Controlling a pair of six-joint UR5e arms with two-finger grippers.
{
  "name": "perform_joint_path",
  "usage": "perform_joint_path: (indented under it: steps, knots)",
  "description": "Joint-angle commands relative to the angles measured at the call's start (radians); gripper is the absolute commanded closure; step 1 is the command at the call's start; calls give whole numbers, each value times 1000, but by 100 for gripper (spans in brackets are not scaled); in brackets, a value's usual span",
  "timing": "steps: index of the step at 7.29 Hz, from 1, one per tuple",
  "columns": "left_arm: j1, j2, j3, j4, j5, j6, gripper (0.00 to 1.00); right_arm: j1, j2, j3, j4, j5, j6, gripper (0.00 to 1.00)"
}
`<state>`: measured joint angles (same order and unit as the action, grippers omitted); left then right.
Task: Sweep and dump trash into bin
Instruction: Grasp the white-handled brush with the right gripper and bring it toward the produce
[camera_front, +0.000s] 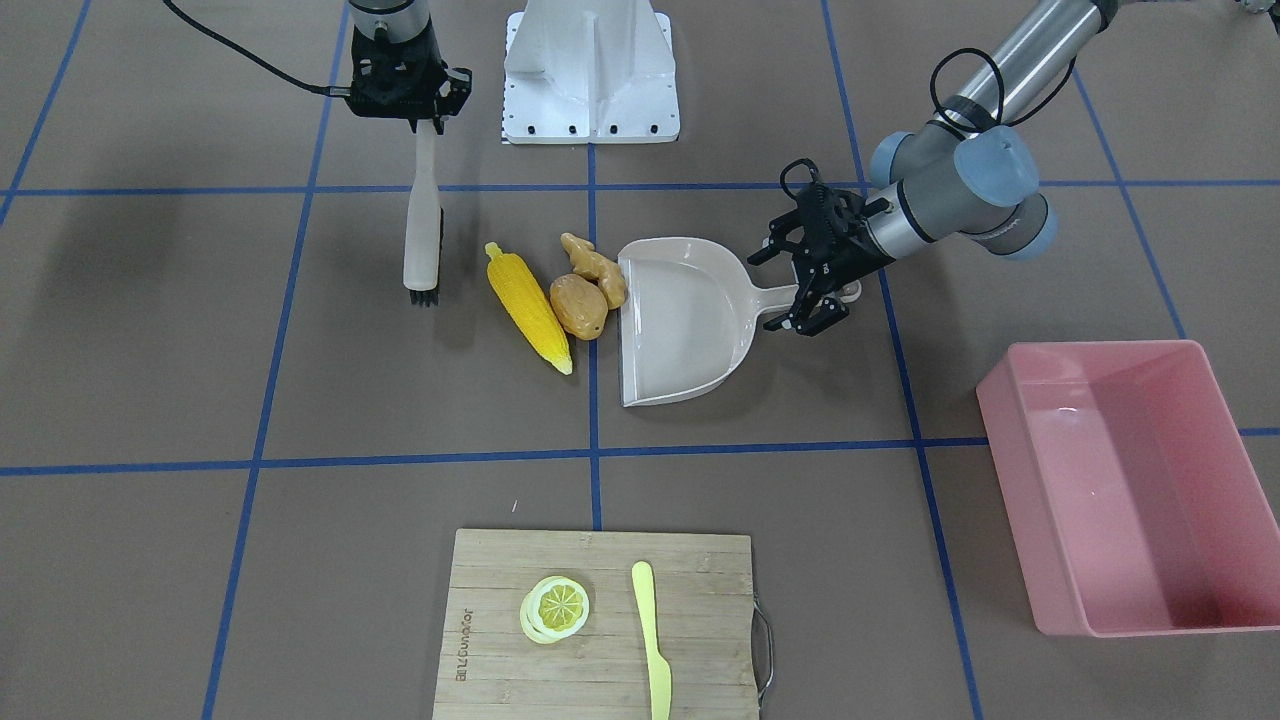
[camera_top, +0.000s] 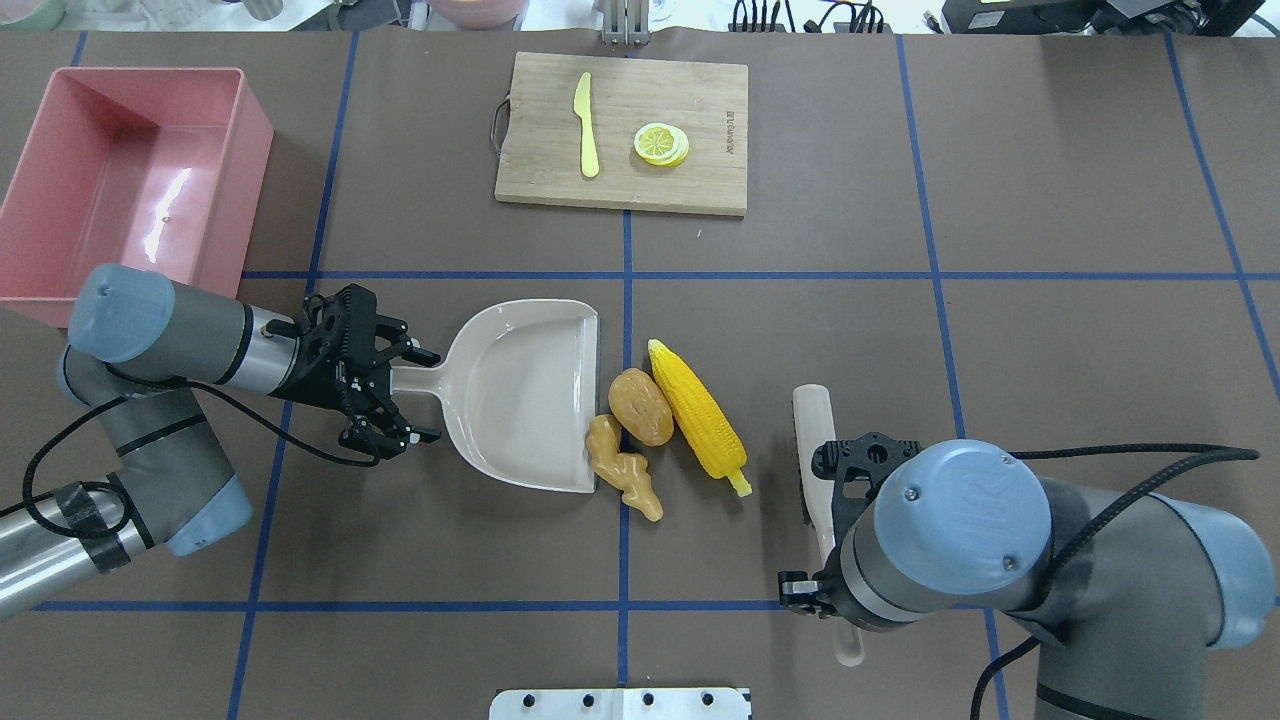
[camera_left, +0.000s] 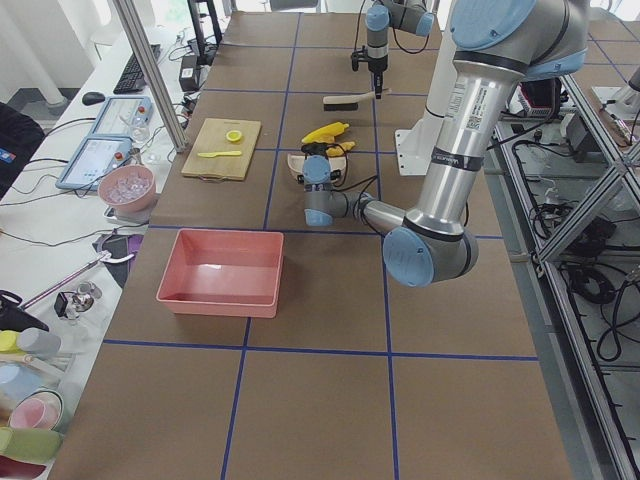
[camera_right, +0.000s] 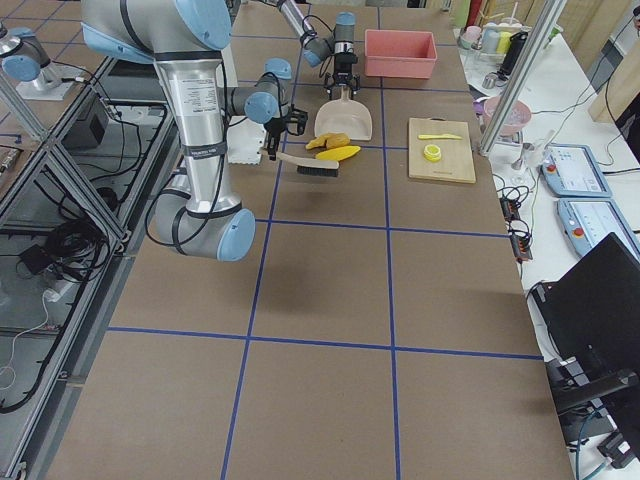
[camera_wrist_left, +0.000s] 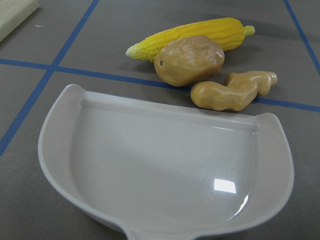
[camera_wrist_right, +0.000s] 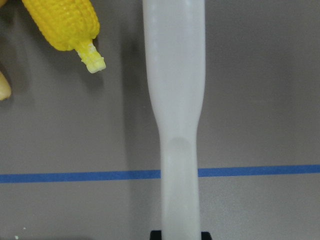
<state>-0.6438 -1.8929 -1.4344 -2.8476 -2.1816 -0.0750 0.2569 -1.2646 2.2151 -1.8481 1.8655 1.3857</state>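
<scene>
sweep step, i judge: right gripper (camera_front: 425, 122) clenched on the brush (camera_front: 422, 230) beside corn cob (camera_front: 528, 308), potato (camera_front: 578, 305) and ginger root (camera_front: 597, 268) at the mouth of the dustpan (camera_front: 690, 320); left gripper (camera_front: 790, 290), released astride its handle, should clamp first.

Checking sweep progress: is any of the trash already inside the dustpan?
No, the corn cob, potato and ginger root all lie just outside the dustpan's open edge, and its inside is bare.

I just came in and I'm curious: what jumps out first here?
A bright yellow corn cob, a potato and a ginger root huddle mid-table at the lip of a beige dustpan, the left tool at its handle. The right tool holds a brush beside them, and a big pink bin sits off to the robot's left.
</scene>
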Motion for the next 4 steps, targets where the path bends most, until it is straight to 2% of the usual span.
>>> perform_joint_path:
  steps: [1,4]
  knots:
    - [13,-2,0,2,26,-5,2,-28,77,-96,-7,-28,-4,100]
    - [16,-3,-1,10,42,-20,2,-37,166,-159,-5,-26,-2,100]
